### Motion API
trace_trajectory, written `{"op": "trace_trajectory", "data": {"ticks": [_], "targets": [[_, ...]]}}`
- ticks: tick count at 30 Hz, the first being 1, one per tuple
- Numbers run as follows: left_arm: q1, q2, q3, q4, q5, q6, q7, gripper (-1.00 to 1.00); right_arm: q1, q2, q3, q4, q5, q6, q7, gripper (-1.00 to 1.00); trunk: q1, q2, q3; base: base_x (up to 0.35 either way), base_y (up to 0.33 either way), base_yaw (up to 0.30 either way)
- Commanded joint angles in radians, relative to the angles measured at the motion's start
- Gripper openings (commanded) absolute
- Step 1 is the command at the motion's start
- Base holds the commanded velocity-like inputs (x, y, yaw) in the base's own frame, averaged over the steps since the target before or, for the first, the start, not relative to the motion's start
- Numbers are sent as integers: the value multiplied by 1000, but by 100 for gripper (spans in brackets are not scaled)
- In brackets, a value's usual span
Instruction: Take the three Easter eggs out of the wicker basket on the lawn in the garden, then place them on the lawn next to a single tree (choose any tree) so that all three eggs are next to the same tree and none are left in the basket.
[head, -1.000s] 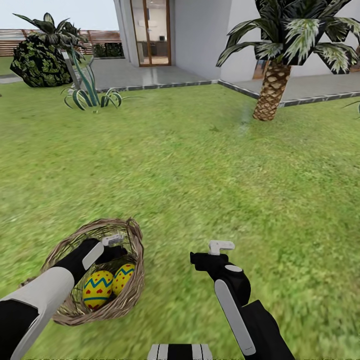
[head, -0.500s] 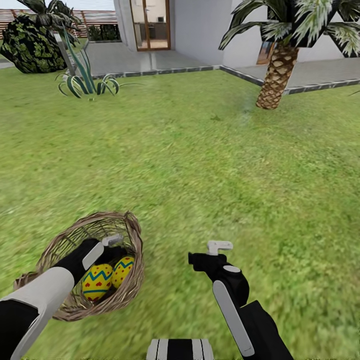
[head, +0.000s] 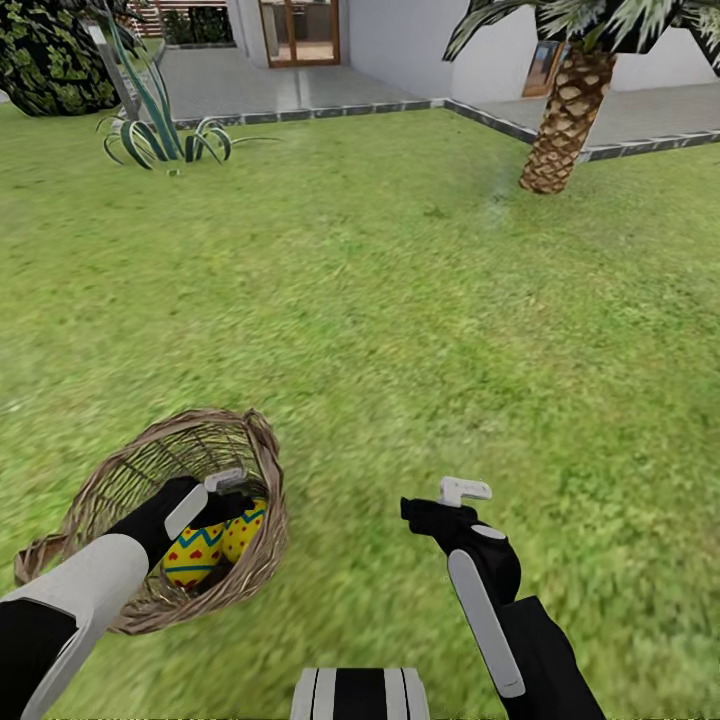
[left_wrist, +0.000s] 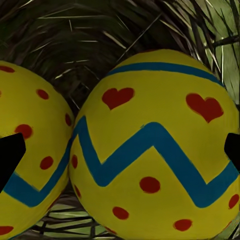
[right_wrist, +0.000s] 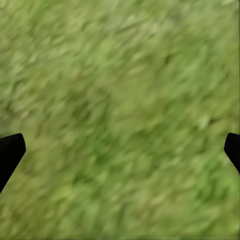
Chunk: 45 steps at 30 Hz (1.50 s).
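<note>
Black fingertips (left_wrist: 10, 152) of the left gripper (head: 222, 492) are seen at the two edges of the left wrist view, spread wide with nothing between them yet, and a yellow Easter egg (left_wrist: 155, 150) with a blue zigzag and red hearts is framed squarely in the gap, so the wide spread is judged to be there to pass round the egg's girth. A second egg (left_wrist: 30, 160) is pressed against the first inside the wicker basket (head: 120, 480), whose dark weave is seen behind both; in the head view the two are partly covered by the left arm, and a third egg cannot be made out. The basket is tilted on the lawn (head: 400, 300) at the robot's near left, its mouth turned towards the arm, which is why the reach is made slantwise into it. The right gripper (head: 455, 495) is held wide apart and empty over bare grass just right of the basket, judged to be kept clear until it is needed. A scaly palm trunk (head: 563, 120) is seen well away at the far right by the grey paving (head: 280, 85)
</note>
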Motion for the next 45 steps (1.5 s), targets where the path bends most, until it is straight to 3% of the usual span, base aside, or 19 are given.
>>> {"op": "trace_trajectory", "data": {"ticks": [1,8,11,14,17,20,27,40,41,45], "targets": [[0,1,-7,-2,10,3,8,100,-1,0,0,-1,-11,0,-9,100,0,-1,-5,0,0,0],[0,0,-8,-2,9,2,11,100,-11,11,-1,-1,-11,10,-7,100,3,-2,-32,0,0,0],[0,0,-8,-2,9,1,12,100,-103,18,12,-1,-11,16,-7,100,5,-3,-43,0,0,0],[0,0,-8,-3,9,1,13,100,-214,22,17,-1,-11,70,-7,100,5,-3,-43,0,0,0],[0,0,-8,-3,9,1,13,100,-277,23,19,-1,-11,92,-7,100,5,-3,-43,0,0,0],[0,0,-7,-3,9,1,12,100,-294,23,20,-1,-11,96,-7,100,5,-3,-43,0,0,0],[0,0,-7,-3,11,5,12,100,-303,23,20,-1,-11,97,-7,100,8,-5,-70,0,0,0],[-1,3,-4,15,18,45,10,100,-331,32,24,-1,-11,98,-8,100,8,-5,-70,0,0,0],[-2,3,-4,16,18,48,10,-100,-331,32,24,-1,-11,98,-8,100,8,-5,-70,0,0,0],[-1,2,-4,17,18,50,12,-100,-331,32,24,-1,-11,98,-8,100,8,-5,-70,0,0,0]]}}
